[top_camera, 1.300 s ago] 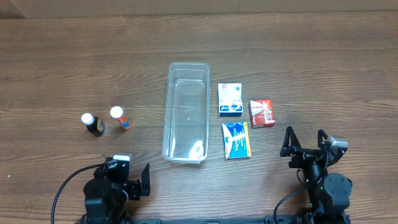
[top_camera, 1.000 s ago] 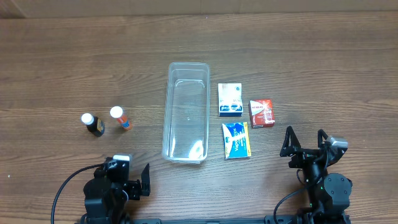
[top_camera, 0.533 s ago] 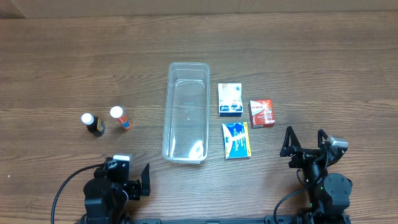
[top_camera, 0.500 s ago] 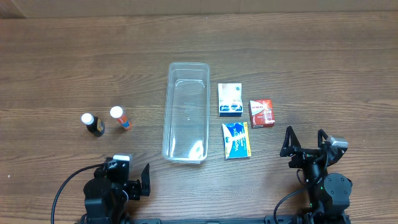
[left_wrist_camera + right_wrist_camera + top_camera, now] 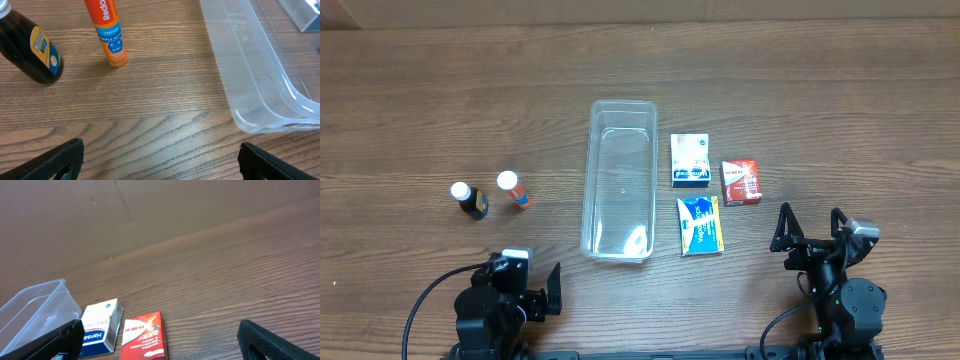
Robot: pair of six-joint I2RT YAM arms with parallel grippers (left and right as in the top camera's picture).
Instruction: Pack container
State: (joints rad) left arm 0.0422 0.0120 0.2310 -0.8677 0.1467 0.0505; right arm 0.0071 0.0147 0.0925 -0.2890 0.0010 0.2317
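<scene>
The clear plastic container [image 5: 619, 180] lies empty in the middle of the table; it also shows in the left wrist view [image 5: 260, 75] and the right wrist view [image 5: 30, 307]. Right of it lie a white-and-blue box [image 5: 690, 160], a red box [image 5: 741, 183] and a blue-and-yellow box [image 5: 700, 225]. Left of it stand a dark bottle [image 5: 470, 199] and an orange tube [image 5: 513, 190]. My left gripper [image 5: 535, 288] is open and empty near the front edge, below the bottles. My right gripper [image 5: 810, 232] is open and empty, below the red box.
A brown cardboard wall [image 5: 150, 210] stands along the table's far edge. The wooden table [image 5: 820, 90] stretches wide on both sides of the objects.
</scene>
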